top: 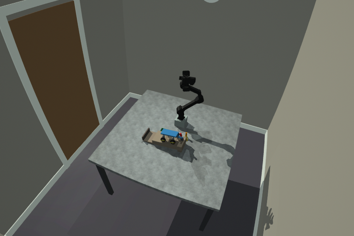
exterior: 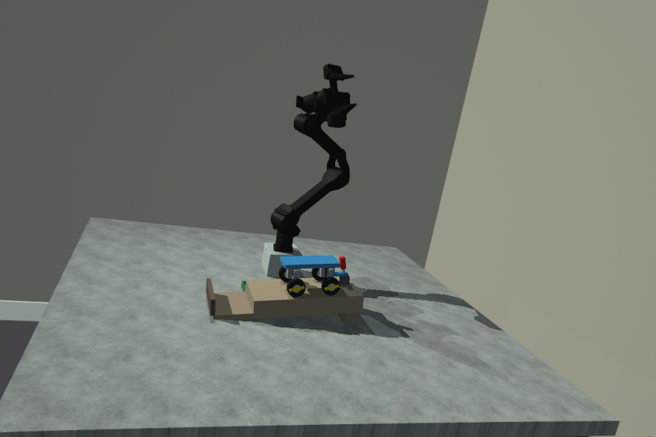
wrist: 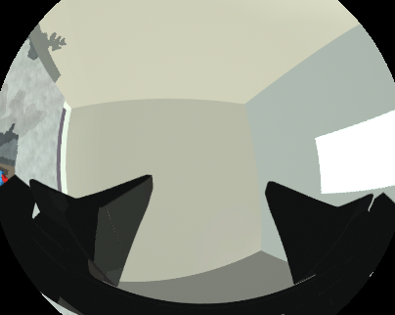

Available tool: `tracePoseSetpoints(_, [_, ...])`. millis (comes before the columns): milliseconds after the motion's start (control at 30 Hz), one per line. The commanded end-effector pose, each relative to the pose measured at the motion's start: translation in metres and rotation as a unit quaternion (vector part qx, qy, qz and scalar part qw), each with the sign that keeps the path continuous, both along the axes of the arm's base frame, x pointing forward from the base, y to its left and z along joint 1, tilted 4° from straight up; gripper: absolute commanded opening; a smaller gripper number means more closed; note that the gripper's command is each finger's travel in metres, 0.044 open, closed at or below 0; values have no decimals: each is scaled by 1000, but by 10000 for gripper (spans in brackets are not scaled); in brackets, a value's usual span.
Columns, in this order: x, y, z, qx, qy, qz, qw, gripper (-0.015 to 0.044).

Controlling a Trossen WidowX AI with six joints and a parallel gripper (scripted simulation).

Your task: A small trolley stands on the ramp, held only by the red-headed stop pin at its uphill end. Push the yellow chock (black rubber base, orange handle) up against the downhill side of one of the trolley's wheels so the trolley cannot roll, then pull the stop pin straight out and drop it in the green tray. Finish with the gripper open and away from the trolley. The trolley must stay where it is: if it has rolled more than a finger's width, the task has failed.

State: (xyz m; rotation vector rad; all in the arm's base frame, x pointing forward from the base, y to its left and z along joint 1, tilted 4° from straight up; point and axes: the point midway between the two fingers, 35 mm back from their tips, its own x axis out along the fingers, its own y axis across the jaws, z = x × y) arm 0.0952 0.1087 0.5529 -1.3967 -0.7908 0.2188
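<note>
The trolley, with a blue top and black wheels, stands on the tan ramp. The red-headed stop pin stands upright at its uphill end. The chock's orange handle shows beyond the ramp's uphill end, with a bit of yellow below; its base is not clear, and I cannot make it out in the exterior view. Only a small part of the green tray shows behind the ramp. My gripper is open and empty, high above the table, pointing sideways.
A raised end board closes the ramp's downhill end. The arm's pale base block stands behind the ramp on the grey table. Walls surround the table.
</note>
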Motion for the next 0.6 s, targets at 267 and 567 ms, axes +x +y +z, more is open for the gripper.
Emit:
tracePoseSetpoints(267, [14, -29, 11, 158, 71, 100, 980, 190])
tracePoseSetpoints(567, [63, -70, 9, 399, 216, 224, 863, 190])
